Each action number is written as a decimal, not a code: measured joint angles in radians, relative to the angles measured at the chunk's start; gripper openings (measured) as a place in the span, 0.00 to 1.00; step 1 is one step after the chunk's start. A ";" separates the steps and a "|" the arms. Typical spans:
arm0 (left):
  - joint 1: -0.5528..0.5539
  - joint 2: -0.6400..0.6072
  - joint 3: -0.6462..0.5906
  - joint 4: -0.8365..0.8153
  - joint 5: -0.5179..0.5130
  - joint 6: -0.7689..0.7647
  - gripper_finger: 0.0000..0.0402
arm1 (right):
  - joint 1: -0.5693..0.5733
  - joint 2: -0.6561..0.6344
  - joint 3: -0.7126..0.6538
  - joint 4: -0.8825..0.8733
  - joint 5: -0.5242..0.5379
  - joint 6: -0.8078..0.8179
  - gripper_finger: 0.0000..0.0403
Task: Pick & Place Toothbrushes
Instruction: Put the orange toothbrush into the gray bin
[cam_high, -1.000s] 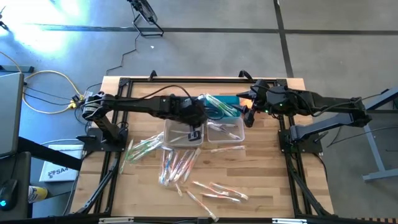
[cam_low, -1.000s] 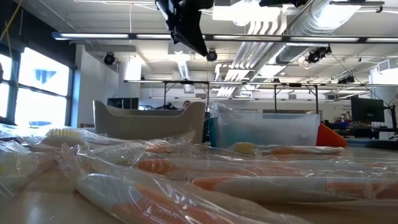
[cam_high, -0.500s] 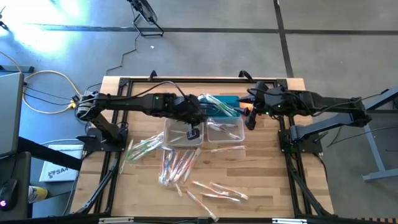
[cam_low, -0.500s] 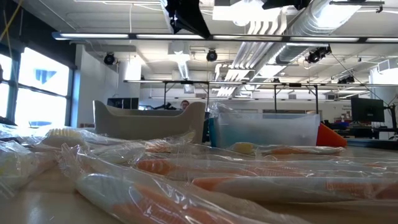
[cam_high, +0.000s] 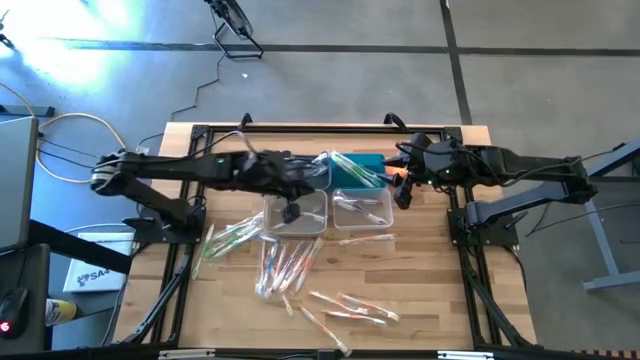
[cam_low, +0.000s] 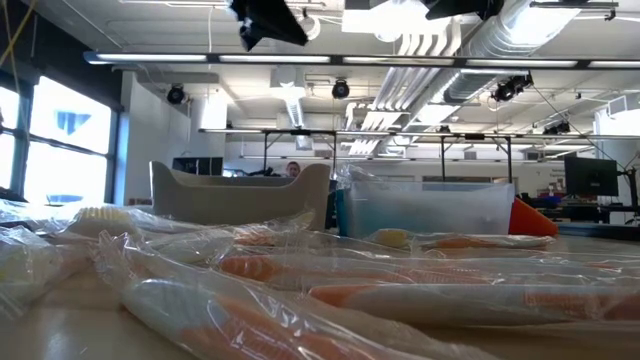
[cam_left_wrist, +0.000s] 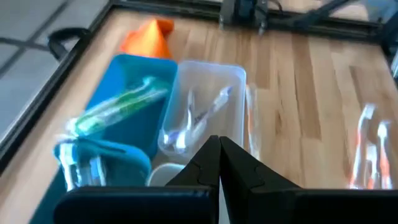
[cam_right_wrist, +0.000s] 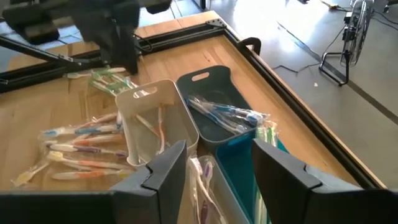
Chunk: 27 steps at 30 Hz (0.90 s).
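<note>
Wrapped toothbrushes (cam_high: 285, 262) lie loose on the wooden table in several clusters; close up they fill the low view (cam_low: 300, 280). Others lie inside a clear bin (cam_high: 362, 210), a blue bin (cam_high: 355, 166) and the left clear bin (cam_high: 272, 218). My left gripper (cam_high: 291, 212) hangs shut and holds nothing above the left clear bin; the left wrist view shows its fingertips (cam_left_wrist: 219, 152) together. My right gripper (cam_high: 398, 195) hovers open beside the right clear bin, with nothing between its fingers (cam_right_wrist: 165, 171).
An orange cloth (cam_left_wrist: 149, 37) lies just right of the blue bin. A black frame (cam_high: 200, 130) runs round the tabletop. The near half of the table holds green-handled brushes (cam_high: 225, 240) at the left and more brushes (cam_high: 345, 308) near the front.
My left gripper has drawn back toward the table's left edge and risen a little over the left clear bin, its fingers staying shut. The toothbrushes and bins lie as before.
</note>
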 joint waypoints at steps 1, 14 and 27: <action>0.000 -0.034 -0.037 0.010 0.000 -0.005 0.00 | 0.000 0.000 0.000 -0.001 0.000 0.000 0.43; 0.000 -0.468 -0.398 0.237 -0.023 -0.009 0.00 | 0.000 -0.001 0.000 -0.004 0.002 0.000 0.43; 0.000 -0.732 -0.442 0.230 -0.038 0.115 0.00 | 0.026 0.000 0.000 -0.037 0.003 0.007 0.43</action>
